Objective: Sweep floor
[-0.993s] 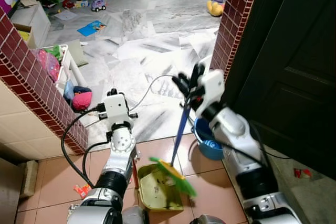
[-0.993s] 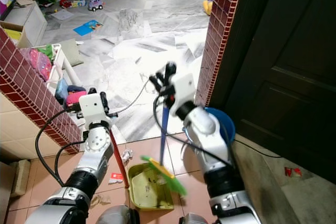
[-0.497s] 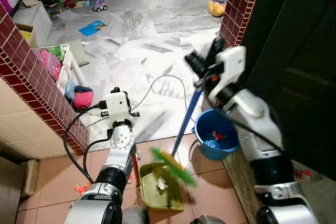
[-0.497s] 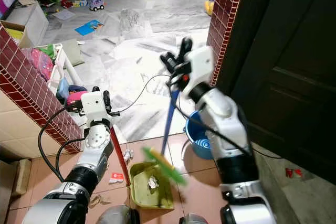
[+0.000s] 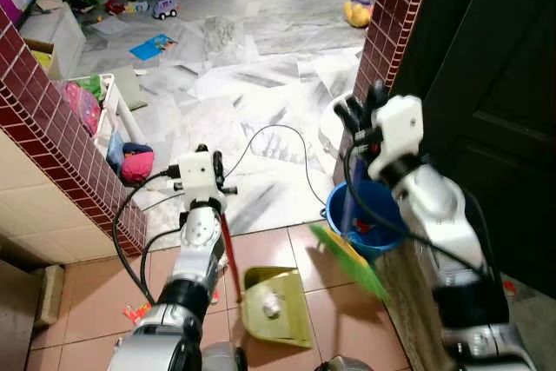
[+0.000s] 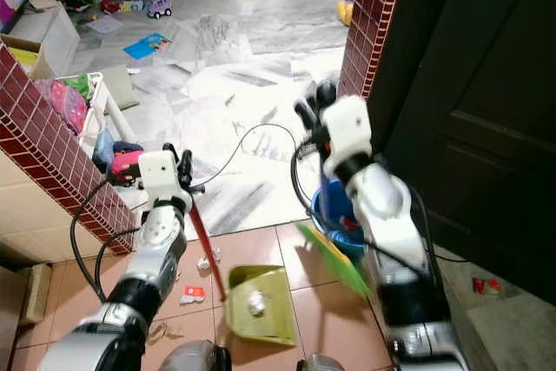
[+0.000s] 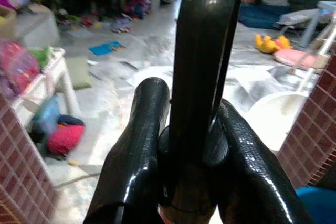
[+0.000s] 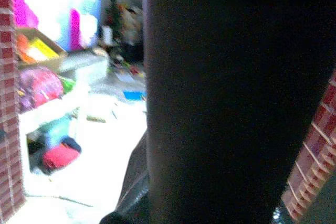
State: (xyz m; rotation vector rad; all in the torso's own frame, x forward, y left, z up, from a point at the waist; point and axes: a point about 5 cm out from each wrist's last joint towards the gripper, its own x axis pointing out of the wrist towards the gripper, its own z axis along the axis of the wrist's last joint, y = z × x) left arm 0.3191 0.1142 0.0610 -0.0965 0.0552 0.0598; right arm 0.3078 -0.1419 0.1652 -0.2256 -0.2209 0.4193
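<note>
Gripping, left gripper (image 7: pixel 186 145): black fingers (image 7: pixel 137 156) clamped on the black top of the red-handled dustpan's stick (image 5: pixel 228 245), held upright over the terracotta tile floor (image 5: pixel 87 293).
Dustpan: yellow-green plastic pan (image 5: pixel 276 306) resting on the tiles, a crumpled white scrap (image 6: pixel 255 302) lying inside it.
Right gripper (image 5: pixel 363 110): raised beside the red brick pillar (image 5: pixel 395 15), fingers wrapped on the blue broom handle (image 5: pixel 347 206).
Broom: green bristle head (image 5: pixel 347 258) lifted off the floor, tilted, in front of the round blue plastic bucket (image 5: pixel 343 215).
Litter: small scraps (image 6: pixel 193 294) on the tiles left of the pan.
</note>
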